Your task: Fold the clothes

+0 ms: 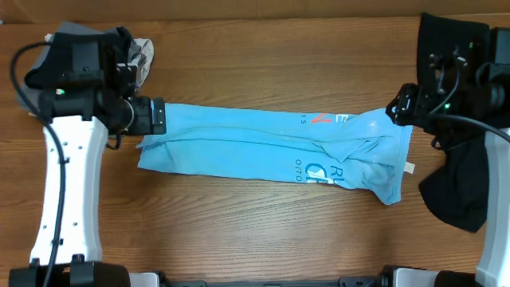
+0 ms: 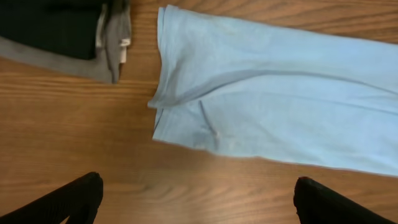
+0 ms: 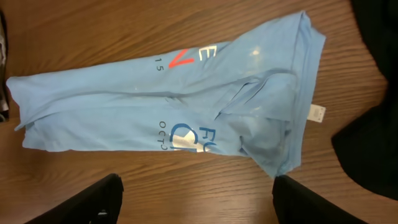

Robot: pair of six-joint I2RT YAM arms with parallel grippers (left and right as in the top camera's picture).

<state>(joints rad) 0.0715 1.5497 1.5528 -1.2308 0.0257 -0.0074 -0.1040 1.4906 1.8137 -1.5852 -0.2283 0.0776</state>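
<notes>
The light blue T-shirt (image 1: 271, 147) lay on the wooden table (image 1: 263, 231) as a long, narrow strip, folded lengthwise w/ creases running along it. Red & white lettering (image 1: 320, 119) showed near its top edge twd the right end, w/ bigger blue print (image 1: 319, 171) near its bottom edge. A small white tag (image 1: 409, 167) stuck out just past the shirt's right end.

The left gripper (image 1: 155, 118) sat at the shirt's left end, by the upper corner. Its jaws were spread wide w/ nothing btwn them. In the left wrist view the shirt's left hem (image 2: 163, 81) lay flat on the wood, clear of both fingers (image 2: 74, 199).

The right gripper (image 1: 401, 108) sat at the shirt's right end, upper corner. It was also released, w/ its fingers (image 3: 99, 199) wide apart & nothing grasped.

A black garment (image 1: 454, 191) lay crumpled just beyond the shirt's right end, not touching it. Beyond the shirt's left end, up & away from it, sat a dark & grey pile of cloth (image 2: 93, 62), partly hidden under the left arm in the overhead view.
</notes>
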